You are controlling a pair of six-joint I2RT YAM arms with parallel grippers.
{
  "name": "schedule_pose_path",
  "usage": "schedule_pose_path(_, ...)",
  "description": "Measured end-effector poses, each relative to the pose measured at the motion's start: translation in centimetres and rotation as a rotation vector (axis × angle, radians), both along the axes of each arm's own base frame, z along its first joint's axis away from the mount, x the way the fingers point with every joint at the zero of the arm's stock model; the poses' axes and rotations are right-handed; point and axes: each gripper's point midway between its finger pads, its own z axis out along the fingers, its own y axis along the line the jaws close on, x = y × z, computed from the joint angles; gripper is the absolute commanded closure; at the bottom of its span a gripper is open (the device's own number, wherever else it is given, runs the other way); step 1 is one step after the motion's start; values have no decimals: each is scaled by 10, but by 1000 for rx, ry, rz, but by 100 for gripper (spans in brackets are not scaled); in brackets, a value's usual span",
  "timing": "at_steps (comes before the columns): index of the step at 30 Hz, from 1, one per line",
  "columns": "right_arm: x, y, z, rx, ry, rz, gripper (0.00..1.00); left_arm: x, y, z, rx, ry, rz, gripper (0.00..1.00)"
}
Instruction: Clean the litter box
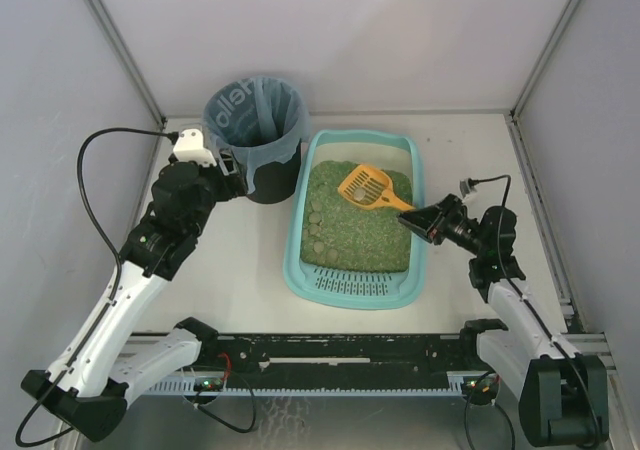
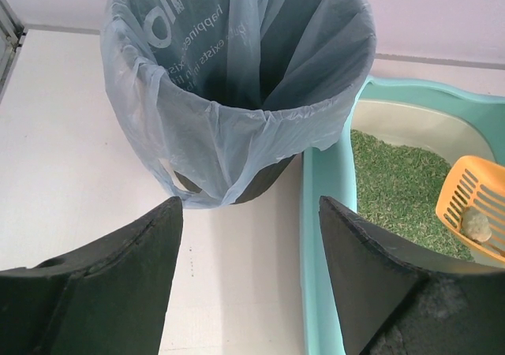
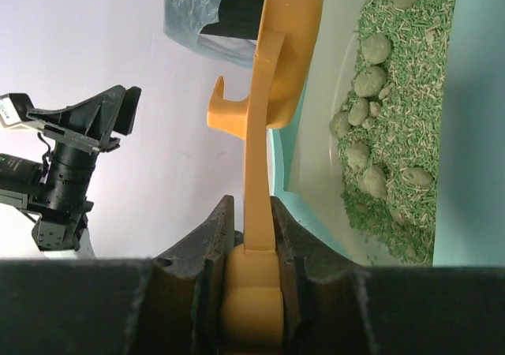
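Where the litter box (image 1: 352,288) lay: roughly mid-way across the white table (image 1: 230,270), grille end toward the near edge, green litter (image 1: 370,235) filling its bed.
Bin (image 1: 268,182): round and black, lined with a blue bag (image 1: 240,100), it stood just beside the box's far left corner with its mouth open.
Left gripper (image 2: 250,203): the jaws stood wide with nothing between them, aimed at the bin's near side, close to it but apart.
Right gripper (image 1: 418,220): it reached in over the box's right rim, jaws pinched narrow on the handle of the orange slotted scoop (image 1: 365,185).
Scoop: it was over the far half of the litter, bowl pointing toward the bin.
Lump (image 2: 476,223): one greyish piece sat in the bowl.
Clumps (image 1: 315,220): a row lay along the left side of the bed, not yet lifted.
Step, as I judged it: carrying the loaded scoop to the bin.
Doing it well: keep the bowl level so the lump cannot roll off, let loose litter sift back first, clear both rims, and tip only above the bag's mouth.
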Motion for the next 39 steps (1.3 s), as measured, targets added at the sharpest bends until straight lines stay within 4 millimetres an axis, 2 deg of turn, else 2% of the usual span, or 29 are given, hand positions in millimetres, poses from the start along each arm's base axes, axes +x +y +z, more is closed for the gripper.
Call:
schedule_pose_path(5,-5,15,0,-5,0,77,100,0,-1,0,-2,1,-7,26)
schedule_pose_path(9,-2,6,-5,5,20,23,100,0,0,0,-3,1,-7,26)
schedule_pose_path(14,-9,15,-3,7,20,83,100,1,0,0,-7,3,-12,26)
schedule_pose_path(18,-3,6,-1,3,7,32,100,1,1,0,-10,4,-16,26)
schedule_pose_path(22,-7,17,-2,-16,12,84,100,2,2,0,-13,5,-17,26)
schedule_pose_path(26,-6,18,-2,-52,-1,68,100,3,5,0,-17,6,-9,26)
schedule_pose_path(30,5,19,18,-108,-74,47,100,6,13,-3,-43,11,10,26)
schedule_pose_path(33,18,25,45,-134,-147,39,100,9,20,-6,-64,20,31,26)
schedule_pose_path(39,55,53,93,-162,-221,48,100,10,26,-6,-88,19,49,26)
